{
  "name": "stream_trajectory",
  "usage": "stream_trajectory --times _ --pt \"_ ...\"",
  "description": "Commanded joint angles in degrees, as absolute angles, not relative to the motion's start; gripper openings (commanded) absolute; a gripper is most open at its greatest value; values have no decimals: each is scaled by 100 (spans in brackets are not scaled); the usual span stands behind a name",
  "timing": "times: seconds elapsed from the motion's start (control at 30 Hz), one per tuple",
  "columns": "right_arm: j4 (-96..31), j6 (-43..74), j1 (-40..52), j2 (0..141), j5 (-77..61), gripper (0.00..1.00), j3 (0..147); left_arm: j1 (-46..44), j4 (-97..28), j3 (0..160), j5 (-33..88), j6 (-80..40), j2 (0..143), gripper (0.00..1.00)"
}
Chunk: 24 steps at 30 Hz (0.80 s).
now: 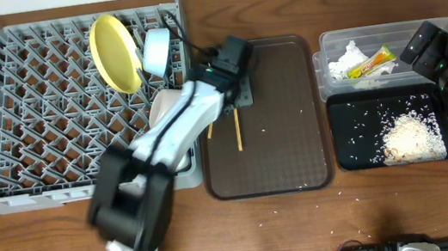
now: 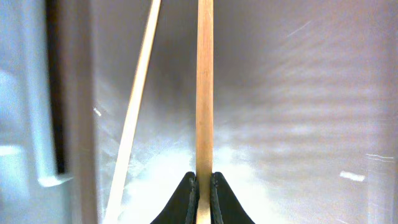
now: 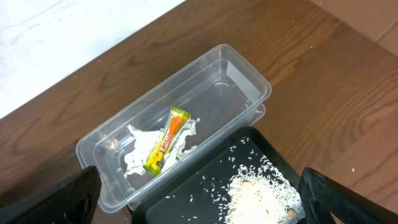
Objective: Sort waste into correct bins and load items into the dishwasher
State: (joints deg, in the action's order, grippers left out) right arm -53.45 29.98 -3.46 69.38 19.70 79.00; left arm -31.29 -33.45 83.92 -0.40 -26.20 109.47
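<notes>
We judge the waste mostly sorted: wrapper point(image 3: 166, 140) and tissue point(image 3: 138, 152) lie in the clear tub point(image 3: 242, 68), rice point(image 1: 412, 135) in the black tray point(image 1: 349, 152). The yellow plate point(image 1: 113, 53) and blue bowl point(image 1: 156, 52) stand in the rack point(image 1: 33, 124). The left end effector point(image 2: 203, 180) pinches one chopstick point(image 2: 204, 93) over the brown tray point(image 1: 289, 91). The right end effector point(image 3: 199, 186) is wide and empty.

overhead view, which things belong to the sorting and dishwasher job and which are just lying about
Job: chopsticks, yellow plate, light blue bowl, white bowl, dish rack, clear tub, snack wrapper, tissue, black tray, rice.
Lying about: brown serving tray, table.
</notes>
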Motion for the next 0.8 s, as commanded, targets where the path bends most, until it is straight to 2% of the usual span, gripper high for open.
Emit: stream_trajectory --times 0.0,0.13,0.2,0.5,0.6,0.77 --pt "-5363 3083 -368 6952 2005 99 7885 -3142 -3581 8460 -336 -1796 9789 7" --pt "-5363 3083 -368 6952 2005 99 7885 -3046 -4766 8460 -2447 -1479 9343 7" --pt "-5365 3083 -368 6952 2005 99 7885 -2845 -5308 8427 -3050 -1481 9367 7" --pt "-5363 3083 -368 6952 2005 99 7885 -1485 -5328 8066 -2786 -1260 9415 7" --pt "-5363 3083 -368 6952 2005 99 7885 -1236 -5201 8027 -2427 -440 9592 8" --pt "-5363 3083 -368 6952 2005 99 7885 -1026 -5107 7992 -2423 -429 10116 7"
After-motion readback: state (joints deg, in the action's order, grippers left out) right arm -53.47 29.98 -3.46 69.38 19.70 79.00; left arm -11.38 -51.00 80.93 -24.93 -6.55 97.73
